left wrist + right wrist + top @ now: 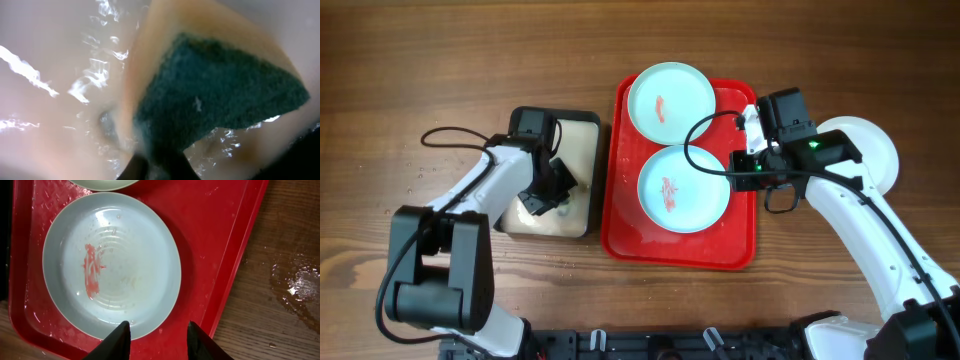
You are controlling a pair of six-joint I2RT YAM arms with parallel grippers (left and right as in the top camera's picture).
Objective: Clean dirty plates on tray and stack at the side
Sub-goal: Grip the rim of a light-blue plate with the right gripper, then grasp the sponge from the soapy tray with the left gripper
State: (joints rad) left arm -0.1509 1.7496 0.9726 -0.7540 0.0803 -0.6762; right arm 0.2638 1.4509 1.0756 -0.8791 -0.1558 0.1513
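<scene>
**Left arm at the cream tray, right arm over the red tray**

The left gripper (544,190) is clamped on the lower corner of a tan sponge with a dark green scouring face (220,95), as far as the blurred wrist view shows. The sponge lies against the wet, glistening floor of the small black-rimmed cream tray (578,140), left of centre in the overhead frame.

The right gripper (159,327) is released. Its two dark fingers (120,342) are spread apart and grasp nothing, above the lower edge of a pale blue round plate (112,262) with a red smear left of its centre. That plate lies in the lower half of the large red rectangular plastic tray (620,210) at frame centre. A second pale blue plate (671,102) — also smeared red — sits just beside it at the tray's upper end. A white round plate (882,160) rests off the tray on the wooden table (420,60) at the right — partly hidden by the right arm.
</scene>
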